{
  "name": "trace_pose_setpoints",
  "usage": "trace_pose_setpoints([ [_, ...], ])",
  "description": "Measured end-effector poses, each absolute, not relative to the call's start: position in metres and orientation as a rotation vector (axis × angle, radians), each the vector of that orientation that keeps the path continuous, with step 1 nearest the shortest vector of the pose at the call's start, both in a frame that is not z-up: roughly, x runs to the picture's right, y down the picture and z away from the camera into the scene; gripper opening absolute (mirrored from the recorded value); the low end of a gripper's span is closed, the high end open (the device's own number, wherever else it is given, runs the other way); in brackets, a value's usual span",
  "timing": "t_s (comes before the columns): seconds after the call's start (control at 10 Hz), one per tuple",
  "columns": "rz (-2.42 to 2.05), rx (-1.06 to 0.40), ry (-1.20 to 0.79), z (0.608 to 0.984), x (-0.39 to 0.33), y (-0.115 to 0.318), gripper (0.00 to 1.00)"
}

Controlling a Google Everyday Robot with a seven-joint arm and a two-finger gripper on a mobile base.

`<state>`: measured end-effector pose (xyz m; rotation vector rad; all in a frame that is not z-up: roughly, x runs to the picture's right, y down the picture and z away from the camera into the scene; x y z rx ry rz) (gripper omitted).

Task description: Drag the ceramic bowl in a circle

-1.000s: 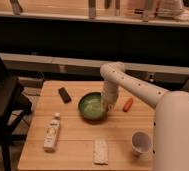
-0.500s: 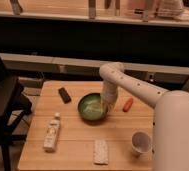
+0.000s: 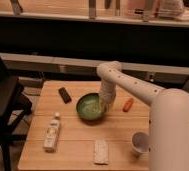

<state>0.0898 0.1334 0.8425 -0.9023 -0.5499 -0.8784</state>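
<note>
Wood-top table (image 3: 75,142) fills the middle, with a dark chair (image 3: 3,112) off its left edge. Left side of the table: 1 pale bottle (image 3: 52,132) lying flat, cap end pointing toward the back. Behind it and a bit right, 1 small black flat object (image 3: 64,94) near the back edge, angled. Centre: ceramic bowl (image 3: 90,107), dark green outside, paler speckled green inside, upright and flat on the table, apart from the other items. Gripper (image 3: 106,105) is down at the bowl's right rim, at or just inside that edge. The wrist hides the grip, so I can't tell if it is clamped on the rim or loose. White arm (image 3: 133,86) bends in from the right, elbow above the back edge of the table, with the big white body section filling the lower right corner. In front of the bowl, near the front edge: 1 flat white packet (image 3: 101,151). Right of the gripper: 1 small orange item (image 3: 128,104), near the bowl but not touching. Front right: white cup (image 3: 139,142), upright, just beside the robot's body.
</note>
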Motion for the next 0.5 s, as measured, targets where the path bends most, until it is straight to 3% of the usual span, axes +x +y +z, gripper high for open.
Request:
trace_pose_setpoints([
  [0.5, -0.847, -0.911, -0.545, 0.84, 0.103, 0.132, 0.04],
])
